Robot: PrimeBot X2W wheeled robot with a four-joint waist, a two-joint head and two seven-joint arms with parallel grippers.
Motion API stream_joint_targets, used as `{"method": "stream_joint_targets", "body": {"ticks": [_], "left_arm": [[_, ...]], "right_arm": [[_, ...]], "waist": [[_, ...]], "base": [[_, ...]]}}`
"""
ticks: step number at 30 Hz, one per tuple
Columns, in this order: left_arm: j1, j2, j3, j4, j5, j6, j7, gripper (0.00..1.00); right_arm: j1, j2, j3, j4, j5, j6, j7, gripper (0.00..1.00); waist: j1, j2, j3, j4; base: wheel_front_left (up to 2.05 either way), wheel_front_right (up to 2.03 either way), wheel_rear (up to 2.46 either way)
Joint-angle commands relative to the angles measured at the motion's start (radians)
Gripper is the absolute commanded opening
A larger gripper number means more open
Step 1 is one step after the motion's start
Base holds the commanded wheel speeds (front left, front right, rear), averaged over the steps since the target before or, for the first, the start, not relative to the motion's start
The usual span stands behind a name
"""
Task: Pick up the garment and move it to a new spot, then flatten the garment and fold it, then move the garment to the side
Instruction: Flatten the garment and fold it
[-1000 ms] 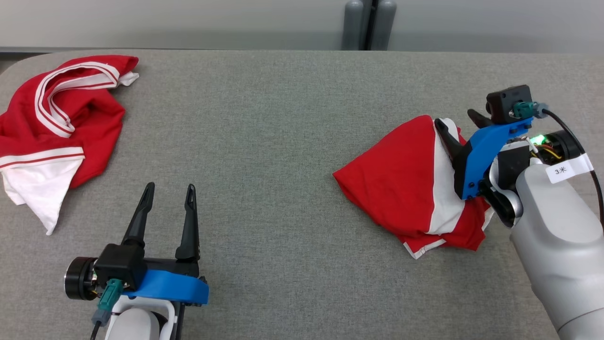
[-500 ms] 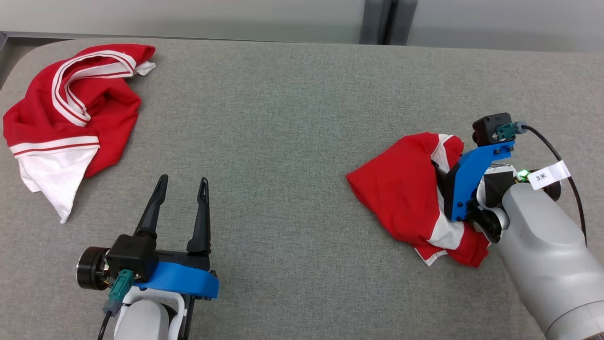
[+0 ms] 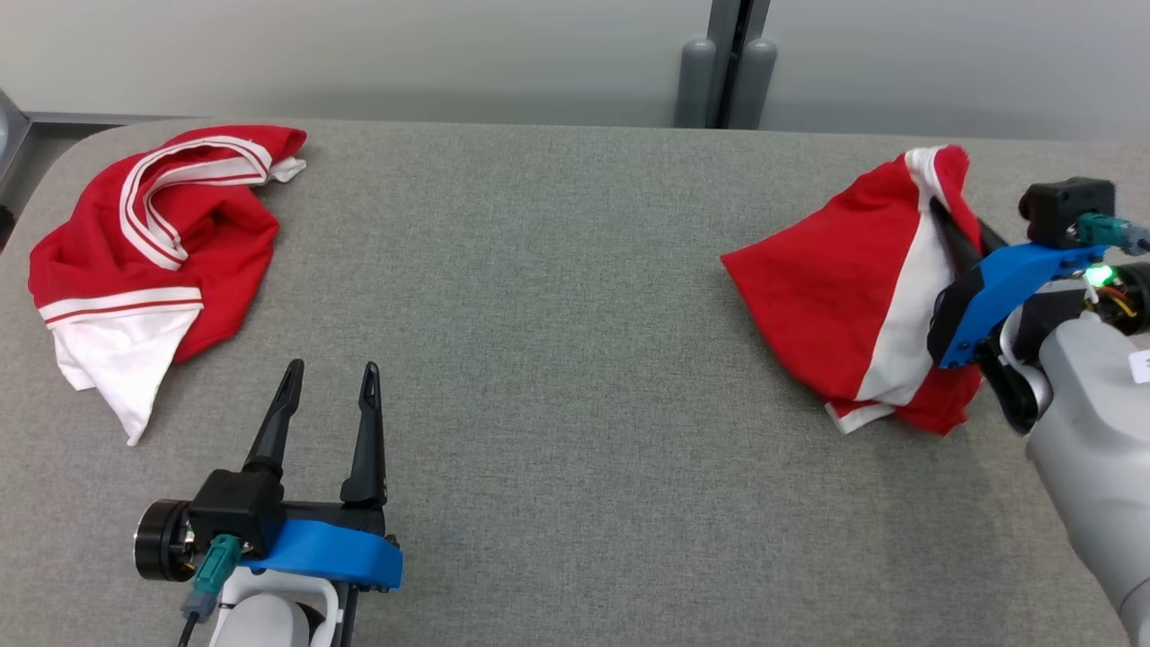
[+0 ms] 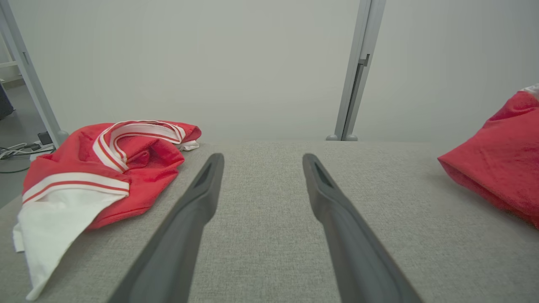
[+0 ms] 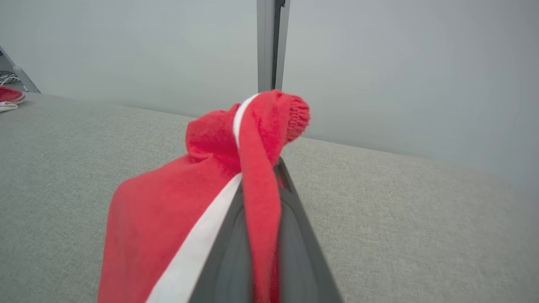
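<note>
The garment (image 3: 844,279), red with a white stripe, hangs bunched at the right side of the grey table, its lower folds just clear of the surface. My right gripper (image 3: 954,218) is shut on its upper edge; in the right wrist view the cloth (image 5: 168,210) is pinched between the closed fingers (image 5: 290,235) and bulges above their tips. My left gripper (image 3: 332,368) rests open near the front left with nothing between its fingers (image 4: 198,202). The garment's edge (image 4: 505,168) shows at the right of the left wrist view.
A second red-and-white garment (image 3: 153,243) lies crumpled at the table's far left corner, also seen as cloth (image 4: 105,168) to the left of my left fingers. The grey table (image 3: 557,314) stretches between the two. A grey post (image 3: 728,63) stands behind the far edge.
My right gripper has shut on the garment's upper edge and raised it up and back to the right. The left arm has stayed put; the head camera has shifted.
</note>
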Motion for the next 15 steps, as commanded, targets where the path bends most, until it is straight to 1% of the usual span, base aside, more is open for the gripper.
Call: {"method": "stream_joint_targets", "body": {"ticks": [1,4,6,11,15], "left_arm": [[0.008,-0.001,0.007,-0.004,-0.003,-0.001,-0.003,1.0],[0.018,-0.002,0.008,-0.006,-0.003,-0.001,-0.003,1.0],[0.019,-0.001,0.006,-0.009,-0.006,-0.001,-0.003,1.0],[0.027,-0.002,0.005,-0.014,-0.014,0.0,-0.003,1.0],[0.041,-0.001,0.007,-0.015,-0.023,0.005,-0.003,1.0]], "right_arm": [[-0.031,-0.015,0.003,-0.011,-0.003,0.0,-0.034,0.0],[-0.059,-0.023,0.013,-0.029,0.003,0.0,-0.072,0.0],[-0.077,-0.016,0.03,-0.049,-0.001,0.0,-0.086,0.0],[-0.099,0.044,0.128,-0.131,-0.017,0.0,-0.107,0.0],[-0.067,0.101,0.209,-0.164,-0.016,0.0,-0.113,0.0]], "waist": [[0.0001,0.0001,-0.014,-0.01],[0.0001,0.0001,-0.029,-0.01],[0.0001,0.0001,-0.038,-0.004],[0.0001,0.0001,-0.058,0.03],[0.0001,0.0001,-0.061,0.054]], "base": [[0.0,0.0,0.0],[0.0,0.0,0.0],[0.0,0.0,0.0],[0.0,0.0,0.0],[0.0,0.0,0.0]]}}
